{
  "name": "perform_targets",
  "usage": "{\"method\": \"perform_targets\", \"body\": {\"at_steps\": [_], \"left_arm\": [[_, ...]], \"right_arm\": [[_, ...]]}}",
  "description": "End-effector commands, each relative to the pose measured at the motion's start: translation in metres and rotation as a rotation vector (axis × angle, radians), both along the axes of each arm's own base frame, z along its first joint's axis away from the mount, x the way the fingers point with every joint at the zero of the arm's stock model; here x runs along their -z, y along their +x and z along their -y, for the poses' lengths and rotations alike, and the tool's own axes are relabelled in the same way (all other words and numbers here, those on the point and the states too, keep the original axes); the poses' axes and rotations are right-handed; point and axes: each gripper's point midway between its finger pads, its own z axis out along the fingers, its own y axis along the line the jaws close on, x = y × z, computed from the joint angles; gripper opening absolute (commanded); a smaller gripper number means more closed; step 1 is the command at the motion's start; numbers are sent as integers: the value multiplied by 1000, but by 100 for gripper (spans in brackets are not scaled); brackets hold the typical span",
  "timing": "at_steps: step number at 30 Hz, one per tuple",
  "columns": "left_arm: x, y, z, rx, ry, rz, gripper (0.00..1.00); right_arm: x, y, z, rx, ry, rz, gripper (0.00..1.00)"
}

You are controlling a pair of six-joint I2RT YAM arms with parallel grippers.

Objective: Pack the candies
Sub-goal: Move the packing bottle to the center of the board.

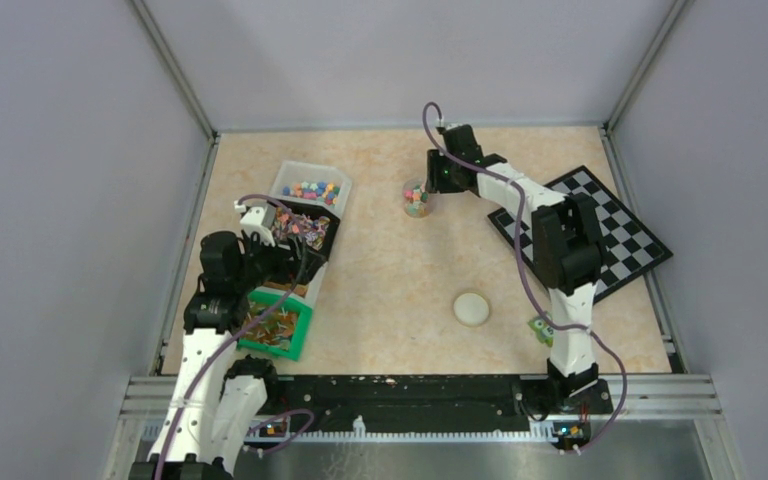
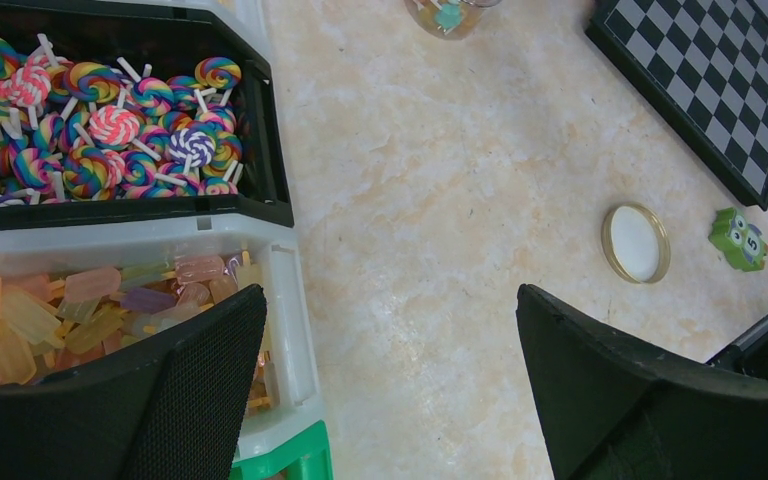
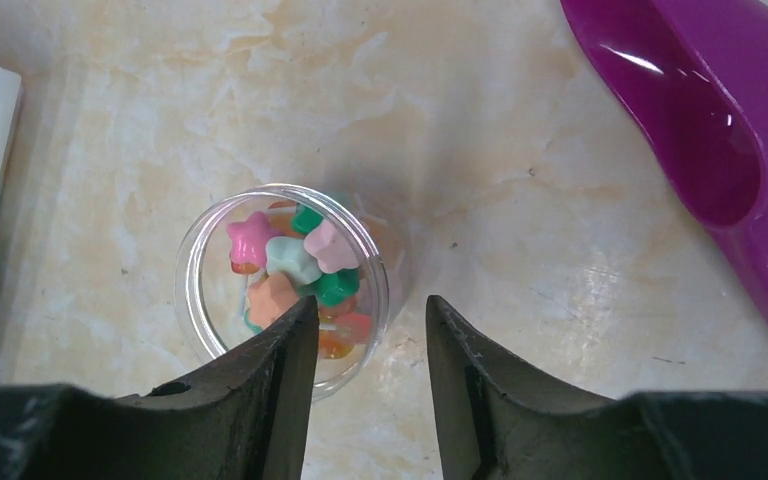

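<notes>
Right gripper (image 3: 372, 310): jaws at a narrow gap, nothing between them, hanging over the counter (image 3: 520, 200). Candies (image 3: 295, 262), star-shaped in pink, green and orange, sit in a clear jar (image 3: 192, 290) just beside the gap, its near rim hidden under one finger. Magenta scoop (image 3: 700, 120) lies on the gripper's other side. Left gripper (image 2: 390, 300): wide, empty, one finger over the bins by the black bin (image 2: 265, 150) of lollipops (image 2: 110, 125); cream lid (image 2: 635, 242) beyond the other finger

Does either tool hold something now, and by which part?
Nothing is held. The left tool gapes empty; the right tool straddles the rim of the jar, apparently without clamping it.
</notes>
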Motion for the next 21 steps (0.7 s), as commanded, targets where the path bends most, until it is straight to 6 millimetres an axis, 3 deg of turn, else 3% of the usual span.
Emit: {"method": "perform_targets", "body": {"at_steps": [1, 4, 7, 12, 18, 21], "left_arm": [[-23, 5, 0, 7, 15, 82, 99], [-23, 5, -2, -3, 17, 81, 99], [-22, 5, -3, -8, 19, 80, 99], [-22, 5, -2, -5, 18, 77, 99], [-21, 5, -2, -6, 17, 75, 99], [-22, 6, -3, -12, 17, 76, 99]], "right_arm": [[-5, 9, -4, 4, -50, 19, 39], [-5, 7, -5, -8, -69, 2, 17], [-20, 2, -6, -21, -85, 31, 0], [-43, -1, -3, -33, -87, 64, 0], [-61, -29, -11, -107, -162, 68, 0], [-54, -48, -13, -148, -227, 58, 0]]}}
